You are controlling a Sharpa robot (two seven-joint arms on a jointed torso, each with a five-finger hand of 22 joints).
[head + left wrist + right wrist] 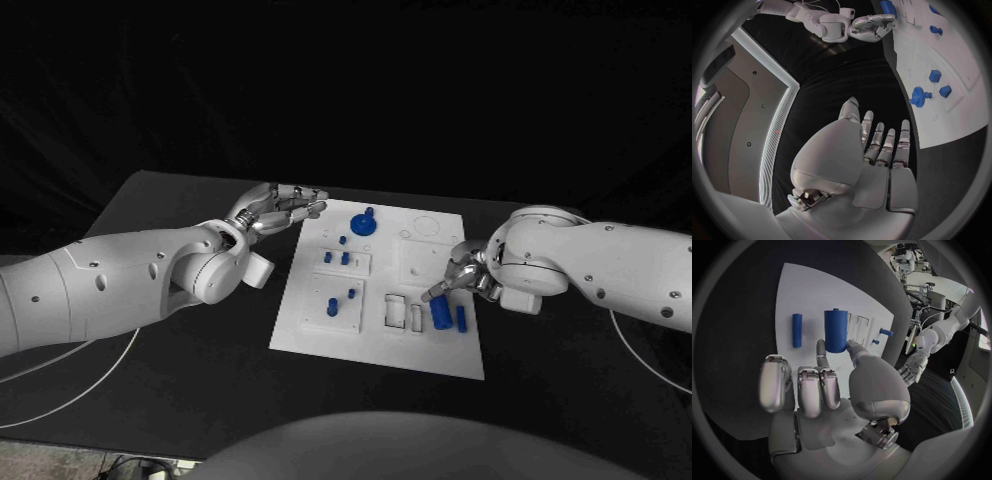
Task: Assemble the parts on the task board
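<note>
Right hand [826, 390] is pinching a thick blue plastic cylinder [836, 330] over the white task board [433, 345]; seating it presumably follows. Left hand [281, 208] is hovering, fingers spread.

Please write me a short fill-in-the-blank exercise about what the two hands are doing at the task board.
1. The right hand pinches a thick blue ___ above the task board.
2. The left hand hovers beside the board, holding ___.
3. The blue gear stands at the board's corner nearest the ___ hand.

Missing words: cylinder; nothing; left
</note>
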